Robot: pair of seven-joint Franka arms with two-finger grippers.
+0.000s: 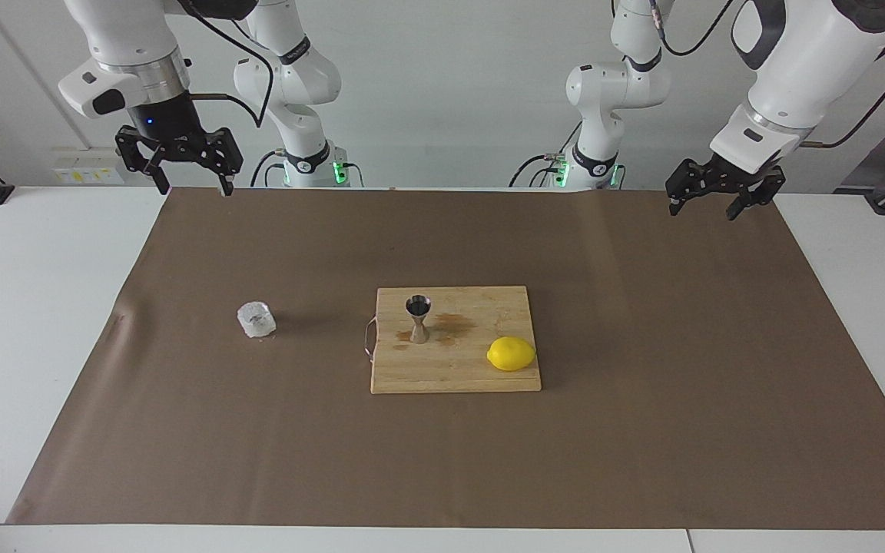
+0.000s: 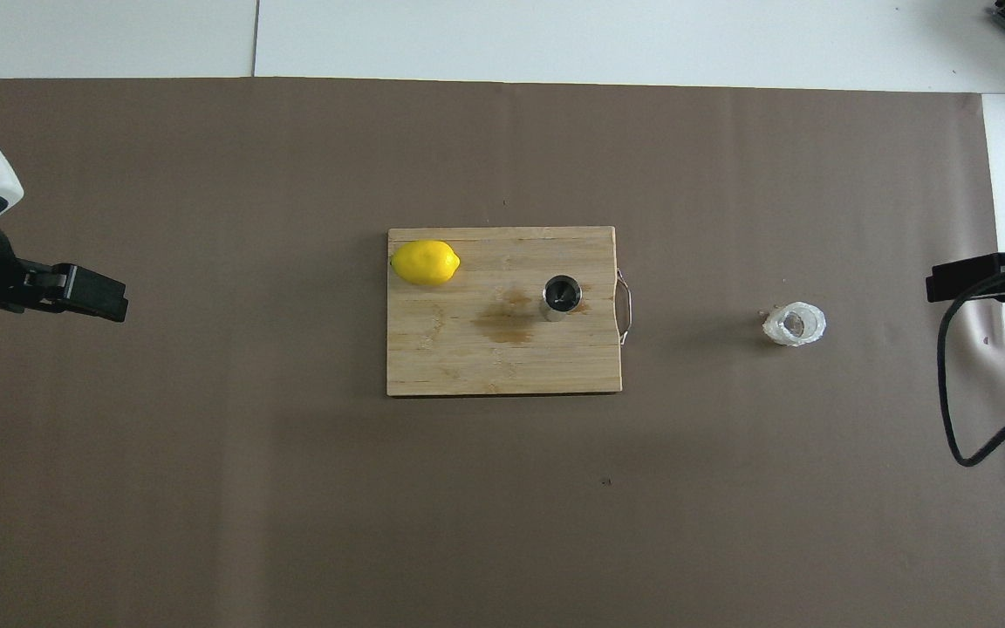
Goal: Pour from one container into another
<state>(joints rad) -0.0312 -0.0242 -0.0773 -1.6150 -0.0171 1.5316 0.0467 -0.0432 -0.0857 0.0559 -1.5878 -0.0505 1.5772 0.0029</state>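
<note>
Brown paper (image 1: 642,346) covers most of the white table (image 1: 28,307), and both arms are raised over the sides of it. The right gripper (image 1: 189,184) hangs over the side of the paper at the right arm's end, its two fingers spread wide with nothing between them. The left gripper (image 1: 707,206) hangs over the side at the left arm's end, pointing almost straight down, fingers likewise apart and empty. Moving out from the robots, a wooden cutting board (image 1: 481,369) lies in the middle of the paper, with a thin wire handle on its edge toward the right arm's end. On it stands the steel jigger (image 1: 418,316), upright on its lower cone, its open mouth dark, next to a brownish stain in the wood. The glass tumbler (image 1: 256,319) sits straight on the paper, well apart from the board toward the right arm's end, about level with the jigger and upright with its mouth up. Farther out again, a yellow lemon (image 1: 511,354) lies on its side on the board, near the corner toward the left arm's end.
</note>
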